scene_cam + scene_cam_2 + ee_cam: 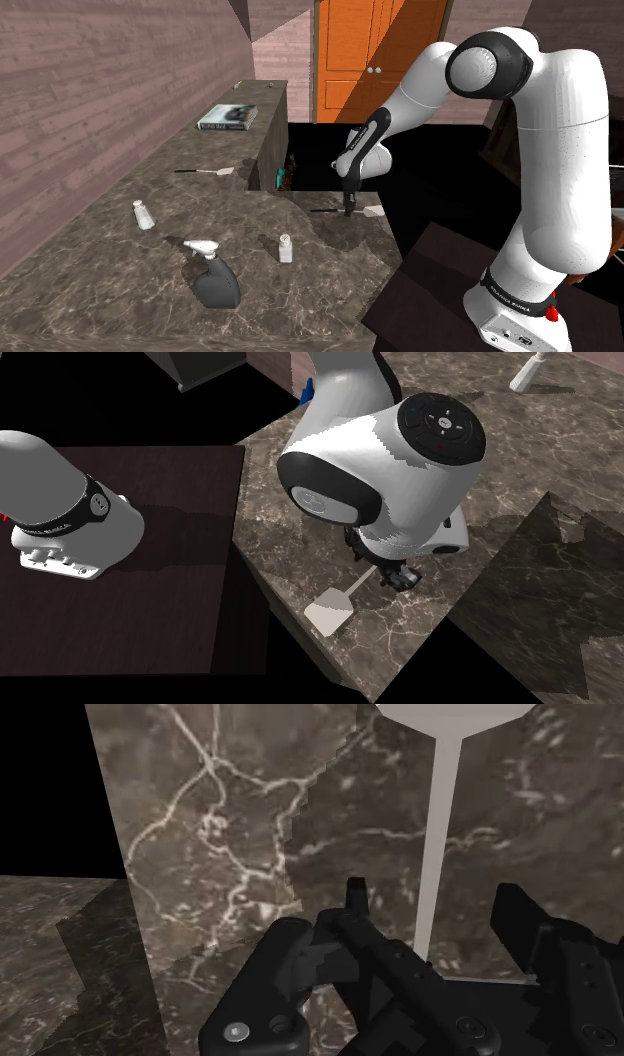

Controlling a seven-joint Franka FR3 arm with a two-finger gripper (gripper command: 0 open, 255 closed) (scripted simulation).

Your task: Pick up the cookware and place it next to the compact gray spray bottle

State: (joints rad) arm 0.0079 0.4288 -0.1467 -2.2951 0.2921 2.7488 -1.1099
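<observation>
the gripper (435,899) is open wide over the near spatula (328,615), whose handle lies between the fingers, not held, on the counter (120,290). also one far spatula (215,172), one gray spray bottle (212,275), one book (227,117), two small white bottles (144,214) (286,247).

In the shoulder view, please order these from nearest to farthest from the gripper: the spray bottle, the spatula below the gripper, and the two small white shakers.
1. spatula: directly under the gripper.
2. near shaker: to the gripper's lower left in that view.
3. spray bottle: further left, lower on the counter.
4. far shaker: leftmost of the four.
</observation>
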